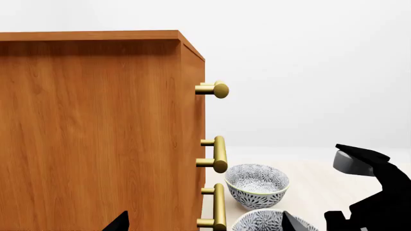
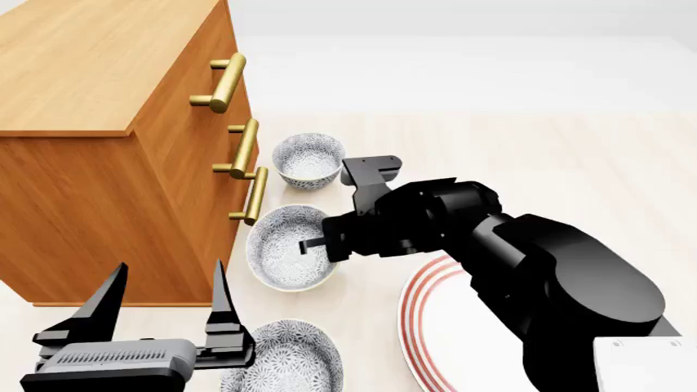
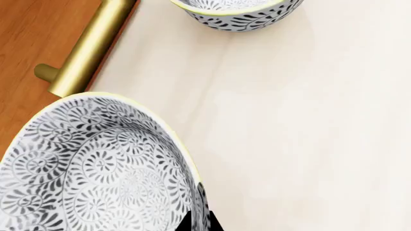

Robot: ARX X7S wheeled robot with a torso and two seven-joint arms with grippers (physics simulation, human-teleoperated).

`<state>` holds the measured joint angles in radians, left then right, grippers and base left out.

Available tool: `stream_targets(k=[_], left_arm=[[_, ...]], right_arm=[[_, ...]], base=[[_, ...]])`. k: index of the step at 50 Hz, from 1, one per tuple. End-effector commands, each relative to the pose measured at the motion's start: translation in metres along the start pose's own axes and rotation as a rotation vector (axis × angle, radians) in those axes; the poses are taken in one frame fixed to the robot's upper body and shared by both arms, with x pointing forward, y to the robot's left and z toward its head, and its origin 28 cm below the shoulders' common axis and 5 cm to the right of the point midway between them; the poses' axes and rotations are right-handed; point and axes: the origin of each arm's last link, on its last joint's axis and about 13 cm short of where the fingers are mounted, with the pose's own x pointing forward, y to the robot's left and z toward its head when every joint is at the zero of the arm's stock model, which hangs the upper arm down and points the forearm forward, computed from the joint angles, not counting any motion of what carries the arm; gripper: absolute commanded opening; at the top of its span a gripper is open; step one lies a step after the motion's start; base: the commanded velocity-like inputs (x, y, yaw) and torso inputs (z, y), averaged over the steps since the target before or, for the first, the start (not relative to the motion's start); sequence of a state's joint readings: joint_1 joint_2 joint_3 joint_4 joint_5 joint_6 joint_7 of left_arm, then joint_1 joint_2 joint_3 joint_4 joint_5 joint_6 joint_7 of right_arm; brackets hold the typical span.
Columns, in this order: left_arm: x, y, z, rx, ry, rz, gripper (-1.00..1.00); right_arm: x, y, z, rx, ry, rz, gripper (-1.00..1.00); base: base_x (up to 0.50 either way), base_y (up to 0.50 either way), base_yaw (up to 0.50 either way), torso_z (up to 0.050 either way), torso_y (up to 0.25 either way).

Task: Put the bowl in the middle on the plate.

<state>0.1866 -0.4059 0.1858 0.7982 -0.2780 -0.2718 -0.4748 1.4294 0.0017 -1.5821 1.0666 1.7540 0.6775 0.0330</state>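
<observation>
Three speckled grey-blue bowls stand in a row beside the cabinet. The middle bowl point(image 2: 286, 247) point(image 3: 96, 168) point(image 1: 263, 222) rests on the pale floor. My right gripper point(image 2: 325, 245) point(image 3: 196, 224) is at its right-hand rim, one fingertip inside the wall and one outside, shut on it. The plate point(image 2: 414, 314), white with red rings, lies to the right of the bowls, partly under my right arm. At the near left my left gripper point(image 2: 163, 314) point(image 1: 205, 226) is open and holds nothing, next to the nearest bowl point(image 2: 292, 358).
A wooden cabinet point(image 2: 98, 82) point(image 1: 96, 134) with brass handles point(image 2: 251, 196) point(image 1: 220, 154) stands close on the left of the bowls. The far bowl point(image 2: 308, 159) point(image 1: 257, 185) point(image 3: 237, 12) sits beyond the middle one. My right arm point(image 1: 376, 197) reaches across above the plate.
</observation>
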Motion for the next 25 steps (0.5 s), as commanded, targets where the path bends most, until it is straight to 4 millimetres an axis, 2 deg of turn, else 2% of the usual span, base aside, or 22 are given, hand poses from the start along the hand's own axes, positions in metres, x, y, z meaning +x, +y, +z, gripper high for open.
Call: stream_targets(k=[1, 14, 25], left_arm=[[0.0, 0.0, -0.001, 0.002, 0.005, 0.001, 1.0], [0.001, -0.001, -0.001, 0.003, 0.006, 0.003, 1.0], [0.0, -0.001, 0.0, 0.002, 0.005, 0.002, 1.0]], right_arm=[[0.003, -0.001, -0.002, -0.009, -0.009, -0.01, -1.0], [0.002, -0.001, -0.001, -0.02, -0.013, -0.021, -1.0], [-0.015, -0.007, 0.02, -0.026, -0.044, -0.058, -1.0]], base=[[0.0, 0.0, 0.0, 0.0, 0.0], [0.0, 0.0, 0.0, 0.0, 0.0], [0.0, 0.0, 0.0, 0.0, 0.0]])
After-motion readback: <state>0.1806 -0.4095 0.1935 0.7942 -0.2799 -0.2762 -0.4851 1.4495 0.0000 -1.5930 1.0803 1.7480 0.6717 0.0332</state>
